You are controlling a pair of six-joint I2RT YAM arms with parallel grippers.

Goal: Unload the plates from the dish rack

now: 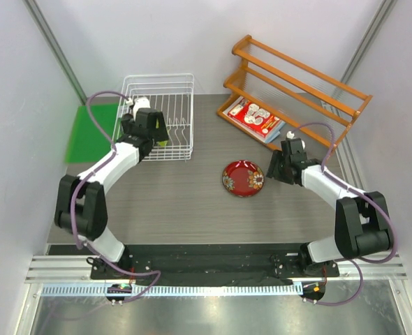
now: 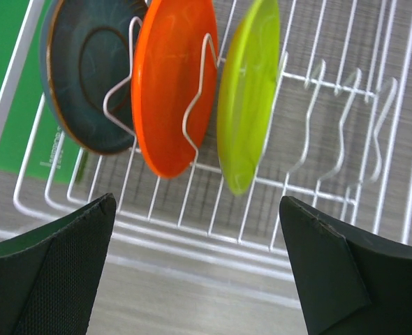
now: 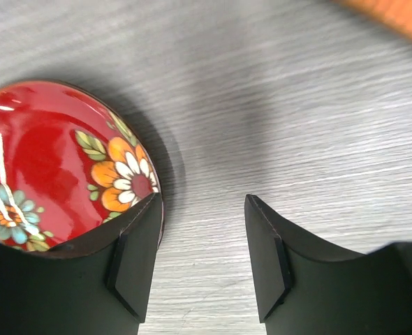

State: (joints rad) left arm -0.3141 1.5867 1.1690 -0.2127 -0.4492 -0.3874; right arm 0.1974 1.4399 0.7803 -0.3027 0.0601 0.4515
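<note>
One unloaded: red patterned plate lying on tabletop, mid-frame. Blue-grey plate, orange plate, lime green plate standing in dish rack, upper left. Left fingers, right fingers gaping, empty.

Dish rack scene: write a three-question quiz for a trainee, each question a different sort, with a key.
1. True or false: the red patterned plate stands in the dish rack.
2. How many plates does the rack hold?
3. In the left wrist view, which plate sits between the other two? A blue-grey plate, B orange plate, C lime green plate.
Key: 1 false; 2 three; 3 B.
</note>
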